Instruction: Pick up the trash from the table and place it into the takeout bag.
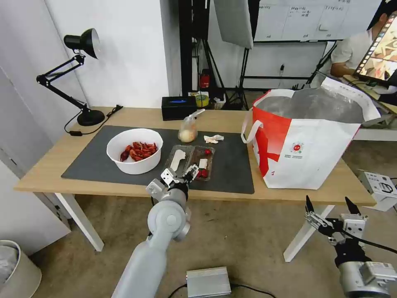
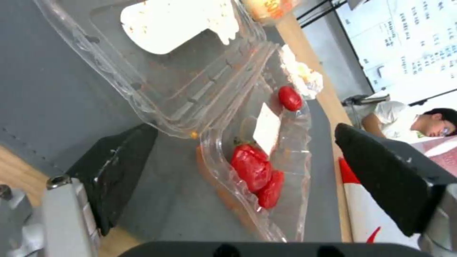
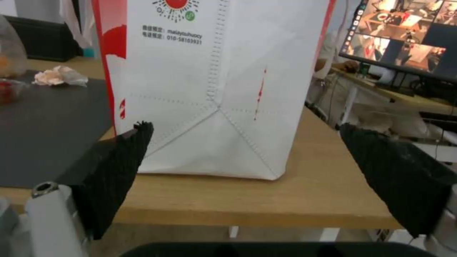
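Note:
On the dark grey mat of the table (image 1: 45, 174) lie a white bowl of red shells (image 1: 134, 150), a clear hinged tray (image 1: 191, 160), a knotted clear bag (image 1: 188, 129) and a crumpled tissue (image 1: 214, 139). My left gripper (image 1: 180, 174) hovers open at the tray's near edge; in the left wrist view its fingers (image 2: 116, 167) straddle the tray (image 2: 228, 117), which holds red scraps. The red-and-white takeout bag (image 1: 306, 149) stands open on the table's right end. My right gripper (image 1: 331, 207) waits open just in front of the table's front edge, facing the bag (image 3: 214, 89).
A black desk lamp (image 1: 78, 78) stands at the table's back left and a black box (image 1: 178, 107) at the back middle. A grey unit (image 1: 208, 282) lies on the floor, a bin (image 1: 16, 269) at lower left.

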`<state>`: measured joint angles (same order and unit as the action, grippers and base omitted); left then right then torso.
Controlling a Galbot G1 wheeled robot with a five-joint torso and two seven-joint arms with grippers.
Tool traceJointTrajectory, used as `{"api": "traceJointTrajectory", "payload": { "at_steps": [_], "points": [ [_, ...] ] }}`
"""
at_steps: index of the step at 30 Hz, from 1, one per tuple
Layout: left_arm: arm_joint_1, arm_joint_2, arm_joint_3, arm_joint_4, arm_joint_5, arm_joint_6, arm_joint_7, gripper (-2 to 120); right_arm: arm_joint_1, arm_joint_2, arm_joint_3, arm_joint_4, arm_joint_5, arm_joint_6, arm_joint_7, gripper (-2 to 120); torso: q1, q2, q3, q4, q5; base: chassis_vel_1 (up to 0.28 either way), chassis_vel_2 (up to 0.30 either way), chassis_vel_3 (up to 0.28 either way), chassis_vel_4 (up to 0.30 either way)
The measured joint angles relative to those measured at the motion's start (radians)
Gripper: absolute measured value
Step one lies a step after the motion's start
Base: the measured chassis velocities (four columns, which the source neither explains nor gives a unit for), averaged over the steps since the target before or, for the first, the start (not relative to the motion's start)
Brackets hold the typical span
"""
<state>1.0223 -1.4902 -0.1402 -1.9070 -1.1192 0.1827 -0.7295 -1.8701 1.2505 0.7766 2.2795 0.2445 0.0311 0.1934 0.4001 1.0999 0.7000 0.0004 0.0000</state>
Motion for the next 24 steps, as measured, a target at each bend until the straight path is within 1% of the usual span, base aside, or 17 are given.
{"api": "traceJointTrajectory", "payload": {
  "at_steps": [5, 20, 24],
  "points": [
    [-0.003, -0.006, 0.002, 0.002, -0.001, -0.015, 0.011, 100, -0.001, 0.0, -0.001, -0.002, 0.001, 0.004, -0.001, 97, 0.0, 0.0, 0.0, -0.0003, 0.0, 0.0, 0.0, 0.0, 0.0],
    [-0.007, -0.01, -0.01, 0.014, -0.005, -0.024, 0.01, 100, 0.003, -0.001, -0.003, -0.01, 0.004, 0.008, -0.002, 97, 0.0, 0.0, 0.0, -0.0004, 0.0, 0.0, 0.0, 0.0, 0.0],
    [-0.001, -0.013, -0.009, 0.018, 0.041, -0.04, 0.044, 100, 0.002, 0.0, -0.003, -0.014, 0.004, 0.014, -0.003, 96, 0.0, 0.0, 0.0, -0.0004, 0.0001, 0.0, 0.0, 0.0, 0.0]
  ]
}}
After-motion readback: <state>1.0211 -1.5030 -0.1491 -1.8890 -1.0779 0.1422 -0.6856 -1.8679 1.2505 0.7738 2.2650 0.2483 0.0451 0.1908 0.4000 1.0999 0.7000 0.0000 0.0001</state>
